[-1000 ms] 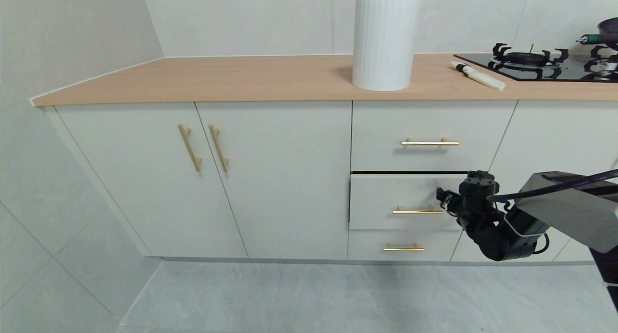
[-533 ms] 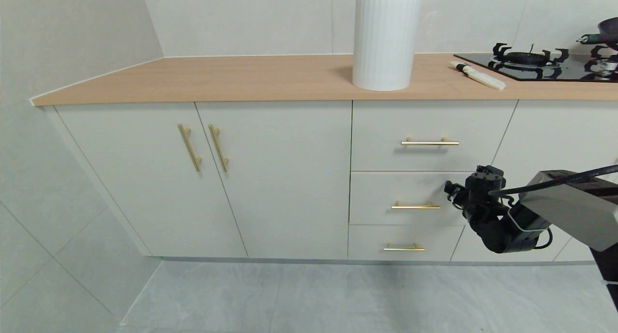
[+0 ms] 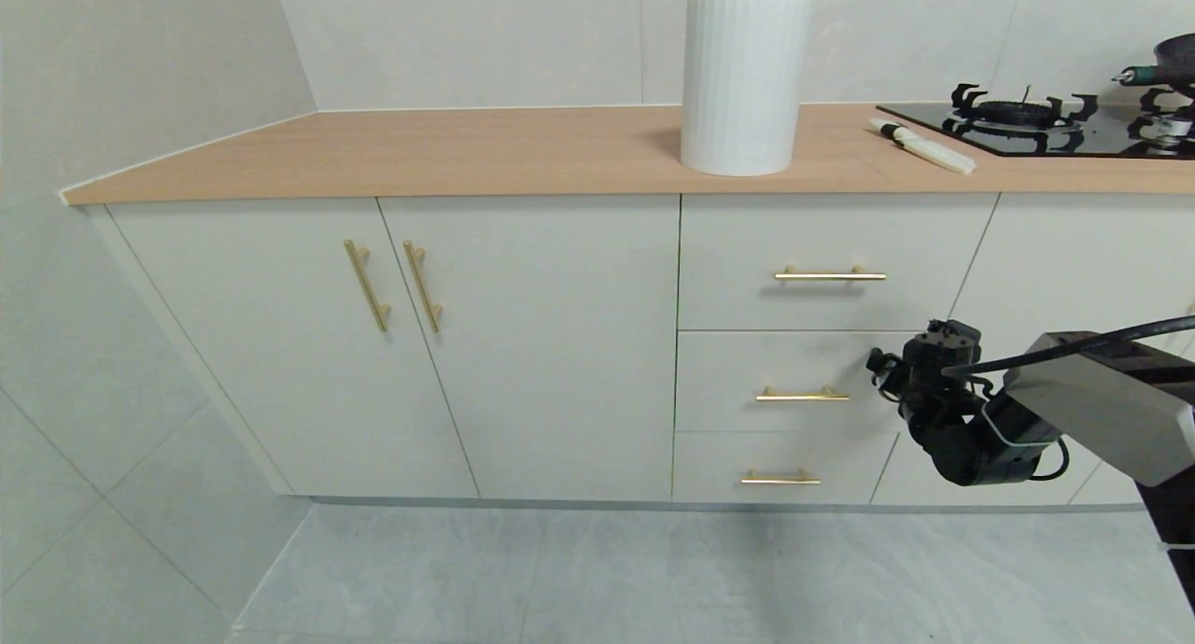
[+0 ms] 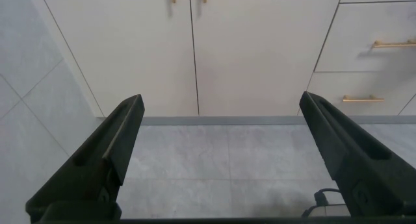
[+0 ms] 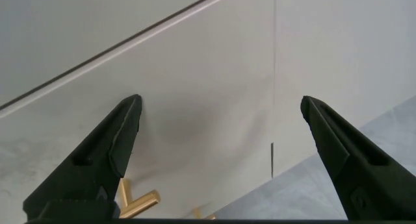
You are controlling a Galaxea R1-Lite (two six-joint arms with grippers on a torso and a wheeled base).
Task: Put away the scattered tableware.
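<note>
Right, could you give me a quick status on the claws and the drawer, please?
Left claw open, empty. Right claw open, at middle drawer, beside handle; drawer shut. White utensil on worktop. Nothing blocking.

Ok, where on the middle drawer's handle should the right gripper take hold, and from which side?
Take the middle drawer handle at mid-bar, between its two posts, coming straight from the front. The bar lies level and stands off on those posts, so one finger likely fits above, one below. The right gripper, open, sits past its right end.
</note>
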